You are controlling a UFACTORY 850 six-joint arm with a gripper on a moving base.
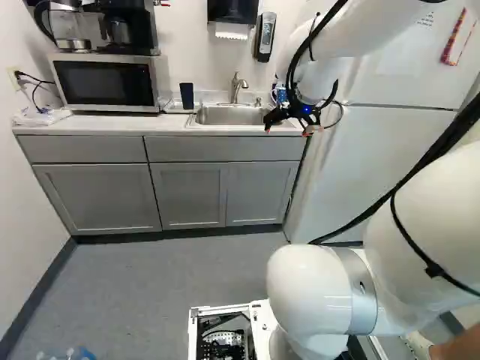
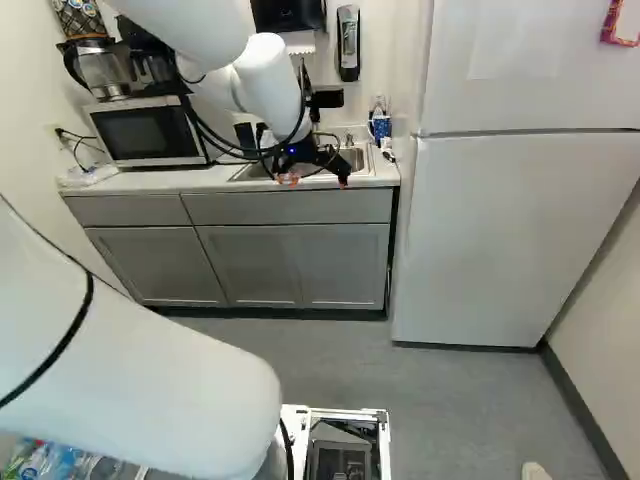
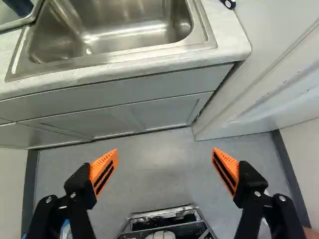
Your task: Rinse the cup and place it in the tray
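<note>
So the tall dark-blue plastic-looking cup [image 1: 187, 96] is standing in the shiny metal tray [image 3: 31, 18] just left of the stainless-steel sink [image 3: 114, 57], and the black gripper [image 1: 287, 130] hangs near the sink's front, orange-padded jaws spread wide, released.

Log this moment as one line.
tool: open, empty | position: near sink, by counter front | cup: upright in tray beside sink | rinse: cannot tell

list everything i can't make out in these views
- Dark cup: partly cut off by the wrist view's edge; inside unseen
- Metal tray: mostly cut off there too
- Blue-patterned container: partly behind the arm, left base view
- Bottles: cut off, left base view's foot
</note>
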